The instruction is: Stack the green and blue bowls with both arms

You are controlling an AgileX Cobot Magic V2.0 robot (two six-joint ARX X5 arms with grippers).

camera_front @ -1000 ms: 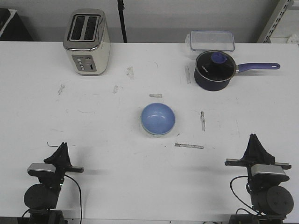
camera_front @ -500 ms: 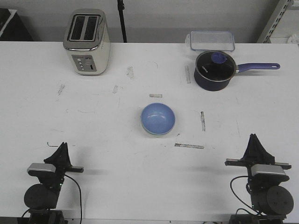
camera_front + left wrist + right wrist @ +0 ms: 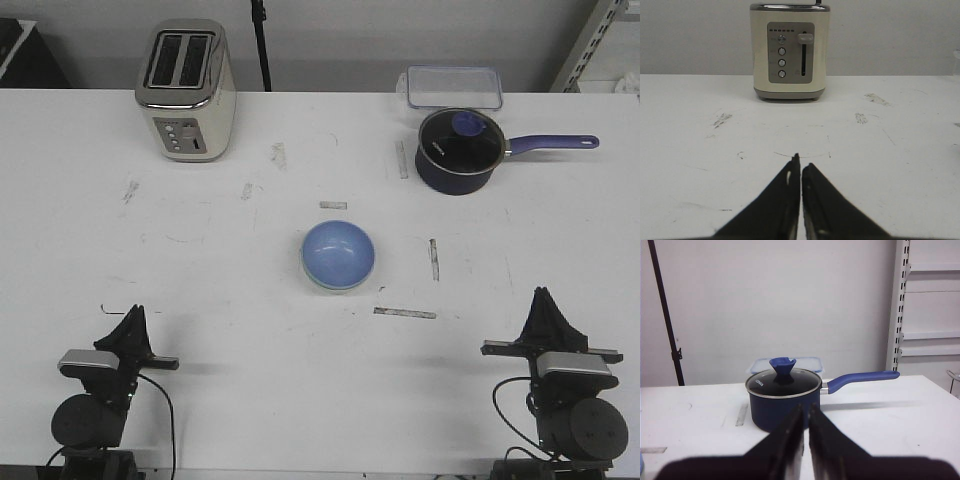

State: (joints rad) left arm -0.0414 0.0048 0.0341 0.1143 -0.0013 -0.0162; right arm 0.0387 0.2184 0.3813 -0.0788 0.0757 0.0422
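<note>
Resting at the near edge of the white table [image 3: 230,300], the left gripper [image 3: 133,312] sits at the left corner and the right gripper [image 3: 544,296] at the right corner, both pointing away over the tabletop and holding nothing. In the left wrist view the left gripper's two dark fingers [image 3: 782,197] lie pressed together with only a thin seam between them, so it is closed and empty; in the right wrist view the right gripper's fingers [image 3: 785,440] likewise meet along a narrow line, closed on nothing. Farther out, near the middle of the table and well apart from both grippers, stands the blue bowl [image 3: 338,254], upright with its hollow facing up; a pale rim shows along its lower edge, which looks like the green bowl [image 3: 330,288] beneath it, though from this angle that sliver is too thin to be sure of. Short scuffed strips and marks lie on the tabletop around the bowl. Toward the far side, on the right, a dark navy saucepan [image 3: 455,160] with a glass lid stands with its purple handle [image 3: 552,143] pointing right, and just behind it lies a clear plastic container [image 3: 453,85]. At the far left stands a cream toaster [image 3: 186,90], its control face turned toward the left gripper.
</note>
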